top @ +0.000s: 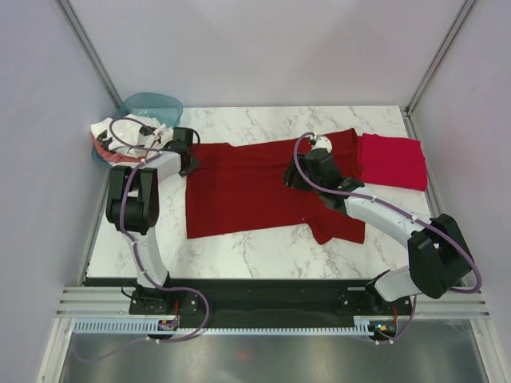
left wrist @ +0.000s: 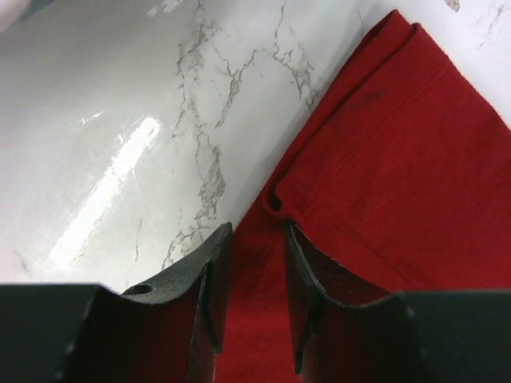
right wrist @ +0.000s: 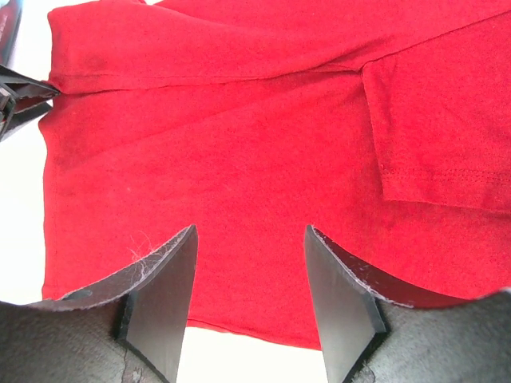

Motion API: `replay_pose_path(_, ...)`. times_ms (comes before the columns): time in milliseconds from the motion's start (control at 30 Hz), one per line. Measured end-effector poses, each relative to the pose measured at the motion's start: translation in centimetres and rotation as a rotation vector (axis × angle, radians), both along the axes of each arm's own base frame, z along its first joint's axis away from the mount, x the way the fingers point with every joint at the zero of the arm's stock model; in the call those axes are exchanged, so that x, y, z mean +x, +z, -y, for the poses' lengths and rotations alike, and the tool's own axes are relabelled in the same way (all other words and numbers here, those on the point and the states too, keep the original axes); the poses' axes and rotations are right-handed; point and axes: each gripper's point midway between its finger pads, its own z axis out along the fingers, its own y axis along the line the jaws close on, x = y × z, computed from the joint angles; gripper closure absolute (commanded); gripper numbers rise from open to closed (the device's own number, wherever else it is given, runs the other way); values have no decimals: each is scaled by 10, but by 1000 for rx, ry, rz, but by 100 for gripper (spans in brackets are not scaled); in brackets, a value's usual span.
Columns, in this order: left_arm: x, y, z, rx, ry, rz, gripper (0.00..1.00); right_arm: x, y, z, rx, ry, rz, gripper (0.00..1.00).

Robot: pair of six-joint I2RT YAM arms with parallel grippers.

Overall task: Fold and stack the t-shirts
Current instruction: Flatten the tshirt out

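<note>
Dark maroon-red cloth t-shirt (top: 247,191) lies spread on the white marble bench (top: 263,120). Left tool (left wrist: 255,233) at its far-left edge and right tool (right wrist: 249,231) over it, both apart.

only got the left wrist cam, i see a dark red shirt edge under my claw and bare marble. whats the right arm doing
Observer: The right claw hangs open over the dark red shirt, which lies spread flat across the middle of the table.
Operator: any other shirts out there
Observer: A brighter pink-red shirt lies as a neat rectangle at the far right, right beside the dark one.
Operator: and past my arm on the left
Observer: A teal basin sits at the far left corner, with white cloth bunched in or against it; I cannot tell which.
</note>
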Motion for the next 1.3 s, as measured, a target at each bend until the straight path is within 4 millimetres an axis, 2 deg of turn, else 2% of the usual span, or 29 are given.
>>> replay_pose_path(400, 18, 4, -11, -87, -1, 84, 59, 0, -11, 0, -15, 1, -23, 35)
replay_pose_path(667, 29, 11, -7, -136, -46, 149, 57, 1, -15, 0, -25, 4, -29, 36)
replay_pose_path(833, 16, 3, -2, -169, -82, 175, 55, 1, -20, 0, -34, 5, -41, 36)
replay_pose_path(1167, 32, 22, -2, -181, -99, 223, 55, 1, -25, -1, -40, 7, -51, 36)
replay_pose_path(1300, 32, 20, -5, -197, -101, 236, 56, 1, -25, -1, -41, 8, -51, 36)
